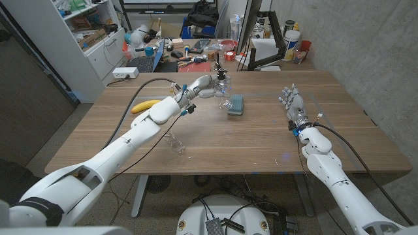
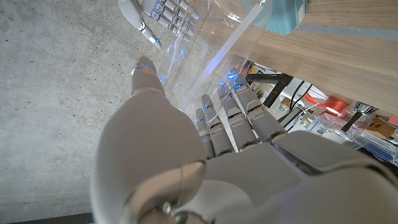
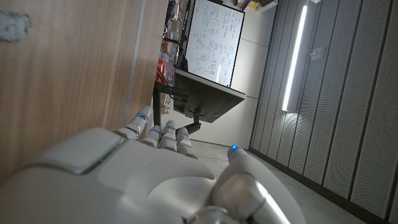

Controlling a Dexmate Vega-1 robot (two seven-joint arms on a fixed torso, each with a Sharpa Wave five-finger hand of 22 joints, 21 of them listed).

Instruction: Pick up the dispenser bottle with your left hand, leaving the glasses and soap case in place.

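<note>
Two white robot arms reach over a wooden bench [image 1: 261,140]. At the far middle of the bench, the left hand [image 1: 204,85] has its fingers [image 2: 233,118] wrapped around a clear dispenser bottle [image 1: 223,83] with a dark pump top. The left wrist view shows the transparent bottle body running between the thumb and the curled fingers, so the hand seems to be gripping it. Whether the bottle's base has left the wood cannot be told from the head view.

Just to the right of the bottle lies a teal soap case [image 1: 236,104]. A pair of clear glasses [image 1: 174,142] lies well apart, nearer the robot, beside the left forearm. A banana [image 1: 145,105] rests at the left.

The right hand [image 1: 293,104] stands at the right side of the bench, holding nothing, fingers loosely apart.

Judged from this, the grasp step is done, while whether the bottle is already lifted stays open. What is left calls for a steady hold, keeping clear of the soap case.
</note>
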